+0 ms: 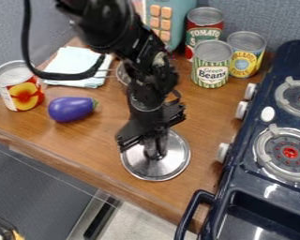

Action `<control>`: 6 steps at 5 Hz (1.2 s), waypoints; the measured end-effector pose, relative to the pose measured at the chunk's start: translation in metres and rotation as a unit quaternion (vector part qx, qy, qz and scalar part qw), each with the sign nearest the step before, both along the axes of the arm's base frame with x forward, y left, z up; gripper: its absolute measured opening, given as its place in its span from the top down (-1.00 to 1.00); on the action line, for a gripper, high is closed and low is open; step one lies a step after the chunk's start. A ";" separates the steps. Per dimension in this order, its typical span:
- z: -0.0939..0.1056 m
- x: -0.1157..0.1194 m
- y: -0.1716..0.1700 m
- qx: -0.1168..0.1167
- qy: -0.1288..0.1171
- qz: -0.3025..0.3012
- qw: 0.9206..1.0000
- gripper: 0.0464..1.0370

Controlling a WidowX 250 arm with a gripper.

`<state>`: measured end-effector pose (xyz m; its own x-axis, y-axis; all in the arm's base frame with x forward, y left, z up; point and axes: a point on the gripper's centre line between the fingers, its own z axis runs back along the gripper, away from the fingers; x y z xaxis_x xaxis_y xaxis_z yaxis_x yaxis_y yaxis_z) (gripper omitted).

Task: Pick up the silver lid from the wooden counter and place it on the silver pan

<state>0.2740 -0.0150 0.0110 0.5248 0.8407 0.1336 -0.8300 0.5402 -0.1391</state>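
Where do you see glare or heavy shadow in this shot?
Camera view: bright glare on the round metal lid, and white glints on the dark stove; also in the camera view, the black gripper is so dark that its details merge.

A single fixed camera looks down at a slant over the countertop.

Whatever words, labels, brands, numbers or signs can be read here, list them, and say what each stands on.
"Green Beans": green-striped can.
"TOMATO": red and green can, the line below partly hidden.
Yellow and blue can: curved lettering too small to read surely.
Can at the left: nothing readable.
Orange keys: nothing readable.
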 end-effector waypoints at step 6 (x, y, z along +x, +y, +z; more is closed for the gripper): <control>0.062 0.030 0.063 0.021 0.046 -0.144 0.988 0.99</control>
<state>0.3039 0.0478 0.0731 0.7533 0.6493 0.1052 -0.6488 0.7597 -0.0430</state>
